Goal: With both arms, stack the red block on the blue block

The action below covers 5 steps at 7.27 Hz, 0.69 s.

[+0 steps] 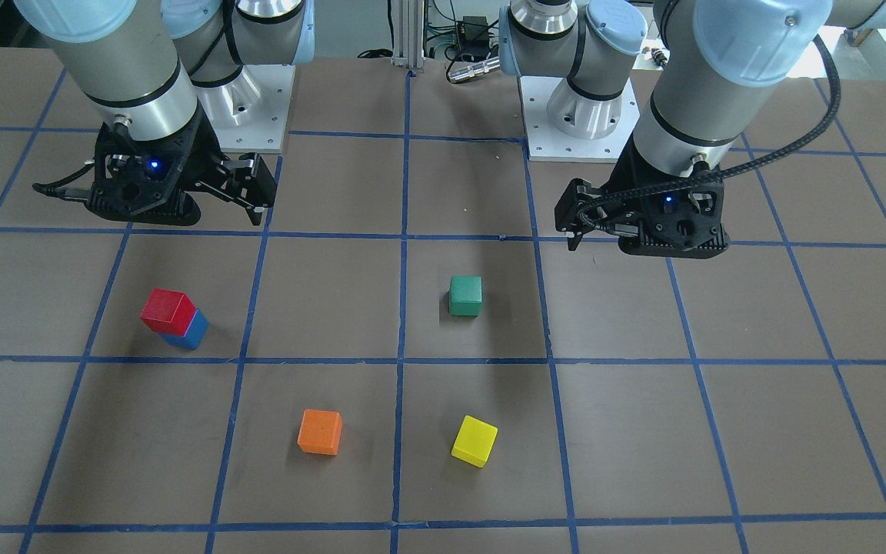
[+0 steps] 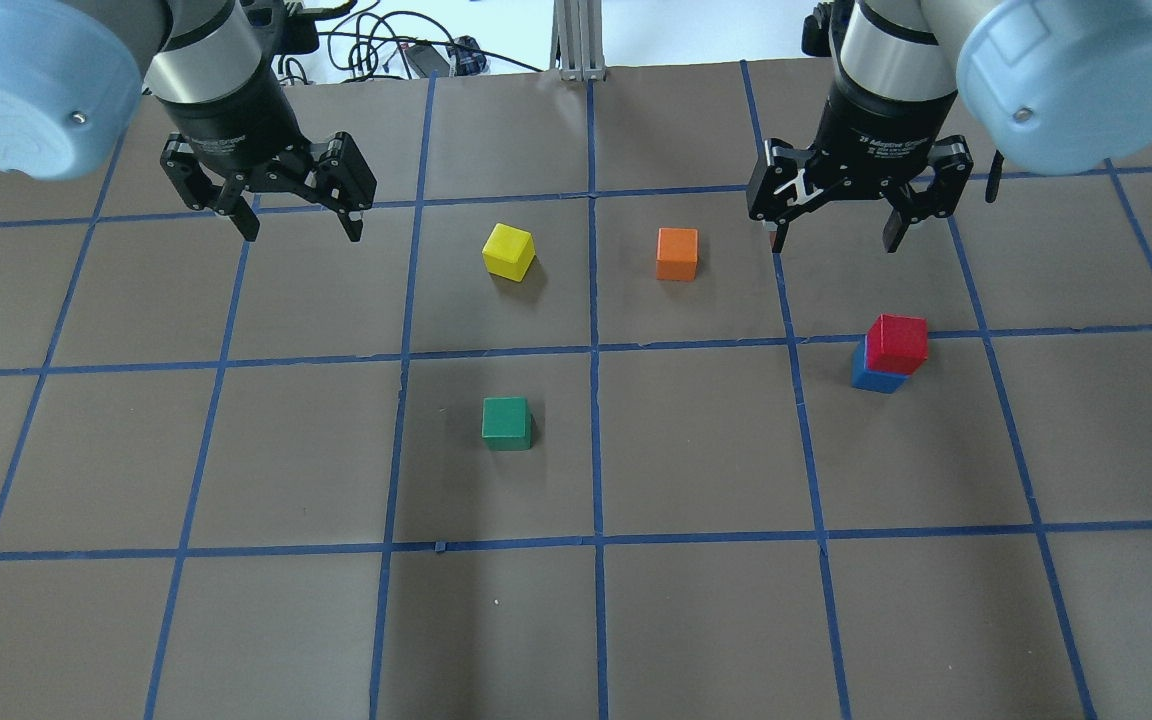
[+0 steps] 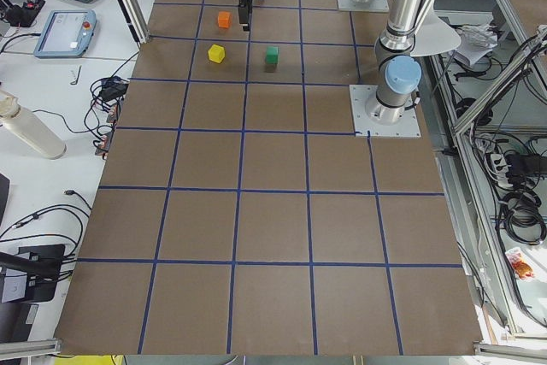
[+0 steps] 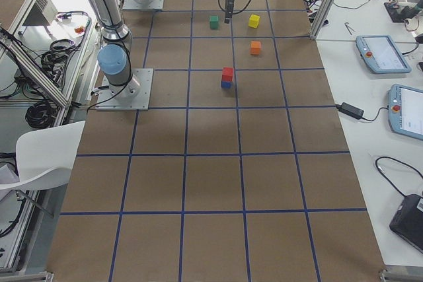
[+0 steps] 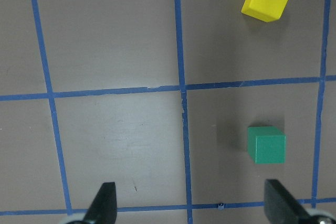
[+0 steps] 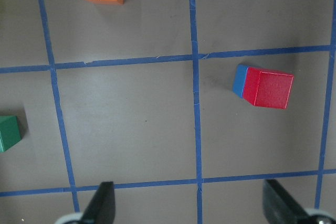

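The red block [image 2: 898, 343] sits on top of the blue block [image 2: 876, 376], slightly offset, on the robot's right side of the table. The stack also shows in the front view, red [image 1: 168, 309] on blue [image 1: 188, 332], and in the right wrist view, red [image 6: 270, 87] over blue [image 6: 240, 80]. My right gripper [image 2: 834, 240] is open and empty, raised, behind the stack; the right wrist view shows its spread fingertips [image 6: 102, 203]. My left gripper [image 2: 301, 225] is open and empty, raised over the robot's left side, and also shows in the left wrist view [image 5: 191, 205].
A green block [image 2: 507, 422] lies near the table's middle. A yellow block [image 2: 509, 251] and an orange block [image 2: 677, 253] lie farther out between the two grippers. The brown table [image 2: 696, 620] is marked with a blue tape grid.
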Available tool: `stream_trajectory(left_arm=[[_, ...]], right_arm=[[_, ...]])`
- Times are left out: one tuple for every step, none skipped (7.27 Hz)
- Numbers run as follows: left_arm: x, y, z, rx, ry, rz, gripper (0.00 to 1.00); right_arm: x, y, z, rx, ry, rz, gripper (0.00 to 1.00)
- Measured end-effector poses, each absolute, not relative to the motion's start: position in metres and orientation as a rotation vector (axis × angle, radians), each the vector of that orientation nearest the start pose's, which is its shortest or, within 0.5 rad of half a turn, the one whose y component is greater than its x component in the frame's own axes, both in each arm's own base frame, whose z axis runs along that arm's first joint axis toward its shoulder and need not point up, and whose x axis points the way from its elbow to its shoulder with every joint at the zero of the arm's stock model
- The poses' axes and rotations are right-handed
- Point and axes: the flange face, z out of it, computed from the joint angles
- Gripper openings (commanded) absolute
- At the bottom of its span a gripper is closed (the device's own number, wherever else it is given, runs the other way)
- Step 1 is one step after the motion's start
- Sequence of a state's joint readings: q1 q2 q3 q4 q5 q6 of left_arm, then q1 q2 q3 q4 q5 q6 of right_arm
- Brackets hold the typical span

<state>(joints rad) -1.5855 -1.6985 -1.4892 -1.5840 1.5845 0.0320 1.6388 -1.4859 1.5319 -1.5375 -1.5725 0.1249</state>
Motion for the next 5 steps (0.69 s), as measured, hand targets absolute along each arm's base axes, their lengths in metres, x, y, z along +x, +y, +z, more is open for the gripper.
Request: stream_trajectory(left_arm=[[-0.1407, -0.5369, 0.4607, 0.073, 3.133, 0.097, 1.00], [-0.1410, -0.5368, 0.4605, 0.073, 3.135, 0.100, 1.00], [-0.1421, -0.5366, 0.4603, 0.075, 3.135, 0.102, 1.00], [-0.1438, -0.5362, 0.4602, 0.080, 3.134, 0.103, 1.00], [-0.1457, -0.5364, 0.4584, 0.086, 3.131, 0.108, 1.00]], right_arm=[[0.1683, -0.5093, 0.4612, 0.089, 3.147, 0.122, 1.00], [0.1683, -0.5095, 0.4622, 0.088, 3.148, 0.119, 1.00], [0.1681, -0.5099, 0.4633, 0.088, 3.149, 0.114, 1.00], [0.1680, -0.5099, 0.4632, 0.088, 3.149, 0.114, 1.00], [0.1679, -0.5097, 0.4616, 0.088, 3.150, 0.121, 1.00]])
